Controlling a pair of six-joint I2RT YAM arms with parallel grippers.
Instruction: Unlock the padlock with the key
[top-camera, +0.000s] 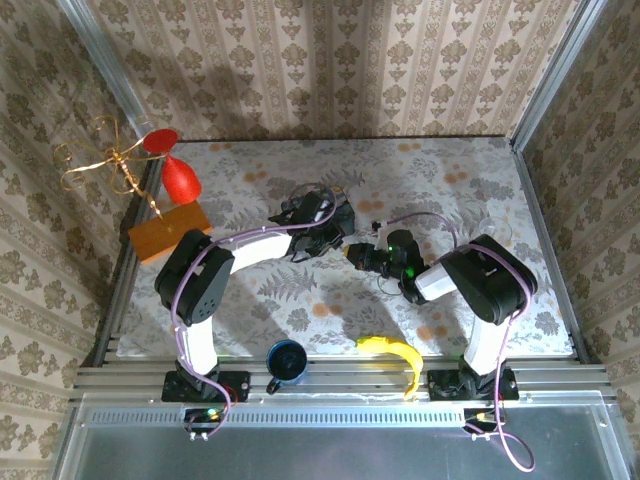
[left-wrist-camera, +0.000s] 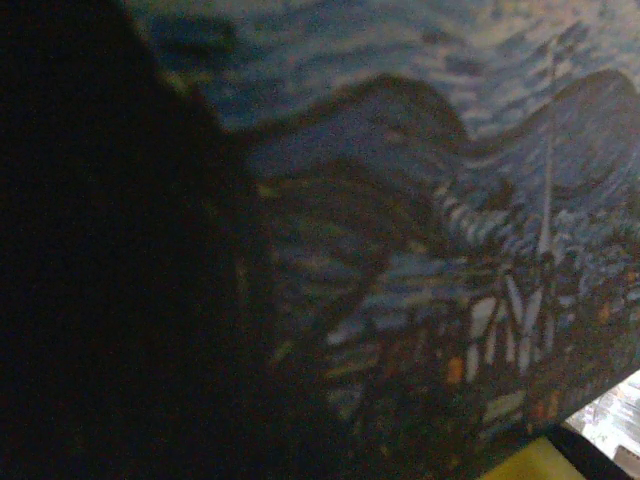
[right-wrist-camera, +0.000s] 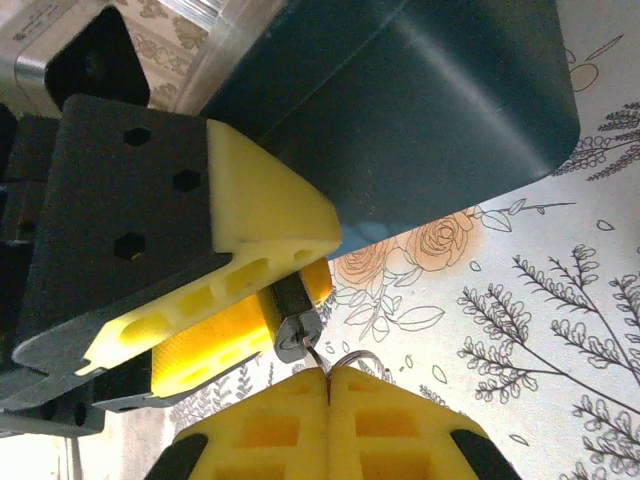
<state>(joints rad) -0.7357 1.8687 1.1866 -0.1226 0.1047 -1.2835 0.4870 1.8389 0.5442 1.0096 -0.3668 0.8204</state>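
The padlock (right-wrist-camera: 297, 322), a tiny grey metal lock, is clamped between the yellow fingers (right-wrist-camera: 265, 205) of my left gripper (top-camera: 318, 235), its keyhole end facing my right gripper. My right gripper (right-wrist-camera: 328, 385) is shut on the key (right-wrist-camera: 320, 352). The thin key blade reaches up to the slot in the padlock's end face, and the wire key ring (right-wrist-camera: 358, 357) pokes out beside the pads. In the top view the right gripper (top-camera: 352, 255) meets the left one at the table's middle. The blue painted tin (right-wrist-camera: 420, 110) lies just behind; its starry picture (left-wrist-camera: 420, 250) faces the left wrist camera closely.
A blue mug (top-camera: 287, 362) and a yellow banana (top-camera: 397, 352) lie by the near edge. A red cone-shaped object (top-camera: 182, 180), an orange block (top-camera: 168, 230) and a gold wire ornament (top-camera: 100, 165) stand at the far left. Patterned walls enclose the floral table (top-camera: 480, 180).
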